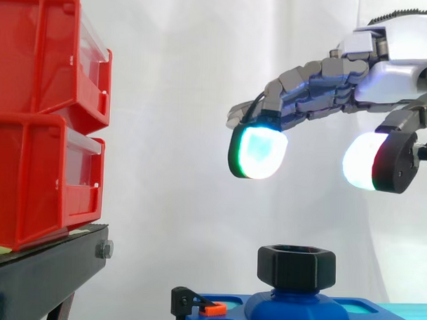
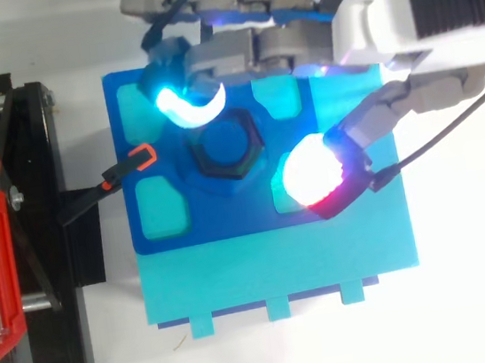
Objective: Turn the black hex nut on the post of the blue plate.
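Black hex nut [image 1: 296, 267]: 1. Blue post [image 1: 296, 308] under nut: 1. Blue plate [image 2: 229, 214]: 1. Cyan base [image 2: 280, 266]: 1. Black clamp with orange tip [image 2: 137, 158]: 1. Red bins [image 1: 45, 63]: 2. Black stand [image 1: 48, 263]: 1. Robot hand [image 1: 399, 68]: 1.

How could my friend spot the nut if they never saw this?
Find the blue plate beside the red bins. On the rounded hump in its middle sits the black hex nut, below the glowing fingertips of the hand. It is the only chunky six-sided ring; the clip at the plate's edge is thin, with an orange tip.
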`<state>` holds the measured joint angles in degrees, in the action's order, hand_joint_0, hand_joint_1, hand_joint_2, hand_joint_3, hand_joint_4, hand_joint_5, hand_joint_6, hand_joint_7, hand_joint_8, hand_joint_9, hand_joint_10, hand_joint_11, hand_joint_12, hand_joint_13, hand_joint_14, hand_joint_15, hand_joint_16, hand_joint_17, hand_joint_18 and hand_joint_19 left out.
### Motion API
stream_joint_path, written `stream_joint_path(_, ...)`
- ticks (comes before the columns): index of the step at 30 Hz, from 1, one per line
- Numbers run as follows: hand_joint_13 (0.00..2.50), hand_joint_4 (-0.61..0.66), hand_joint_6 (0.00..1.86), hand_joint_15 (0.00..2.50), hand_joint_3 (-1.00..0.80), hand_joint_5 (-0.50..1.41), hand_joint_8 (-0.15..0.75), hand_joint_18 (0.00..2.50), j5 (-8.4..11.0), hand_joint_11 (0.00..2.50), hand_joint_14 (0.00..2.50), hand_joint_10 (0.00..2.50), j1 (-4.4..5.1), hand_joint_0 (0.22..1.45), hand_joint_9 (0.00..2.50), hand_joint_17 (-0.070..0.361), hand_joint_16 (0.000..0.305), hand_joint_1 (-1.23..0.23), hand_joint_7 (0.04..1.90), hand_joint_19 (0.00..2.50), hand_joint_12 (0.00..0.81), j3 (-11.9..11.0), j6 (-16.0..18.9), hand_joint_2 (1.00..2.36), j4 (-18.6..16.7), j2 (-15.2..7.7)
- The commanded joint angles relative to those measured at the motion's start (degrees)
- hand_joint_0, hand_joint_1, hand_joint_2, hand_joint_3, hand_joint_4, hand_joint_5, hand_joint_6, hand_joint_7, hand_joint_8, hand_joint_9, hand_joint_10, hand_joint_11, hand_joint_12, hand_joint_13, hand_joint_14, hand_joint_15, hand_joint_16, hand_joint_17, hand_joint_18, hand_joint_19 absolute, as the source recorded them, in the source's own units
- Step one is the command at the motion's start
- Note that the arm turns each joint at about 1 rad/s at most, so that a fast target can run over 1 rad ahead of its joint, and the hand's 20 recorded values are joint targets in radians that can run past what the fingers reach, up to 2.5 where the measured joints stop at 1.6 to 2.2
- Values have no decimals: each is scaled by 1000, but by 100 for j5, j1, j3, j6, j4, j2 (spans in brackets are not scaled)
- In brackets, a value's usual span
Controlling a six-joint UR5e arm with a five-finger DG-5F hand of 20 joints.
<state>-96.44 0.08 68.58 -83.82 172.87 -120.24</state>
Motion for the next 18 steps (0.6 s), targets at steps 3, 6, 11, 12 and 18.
stream_joint_path(3, 83, 155, 502, 3, -500, -268, 160, 142, 64, 120, 0, 3, 133, 465, 160, 104, 46, -745, 828, 193, 315, -3, -56, 1000, -113, -17)
stream_joint_path(6, 84, 156, 502, 5, -500, -273, 172, 145, 117, 100, 0, 2, 168, 432, 156, 111, 49, -750, 817, 182, 330, 6, -56, 1000, -105, -17)
stream_joint_path(11, 48, 114, 502, 14, -500, -284, 142, 90, 117, 119, 0, 2, 212, 493, 105, 99, 44, -807, 810, 192, 304, 15, -56, 1000, -113, -35)
stream_joint_path(12, 47, 111, 502, 14, -500, -284, 140, 91, 117, 120, 0, 2, 221, 502, 106, 98, 44, -810, 806, 197, 301, 15, -56, 1000, -131, -35)
stream_joint_path(18, 0, 74, 502, 32, -470, -297, 109, 19, 205, 163, 0, 5, 238, 626, 37, 86, 38, -813, 815, 216, 271, 182, -38, 1004, -333, -35)
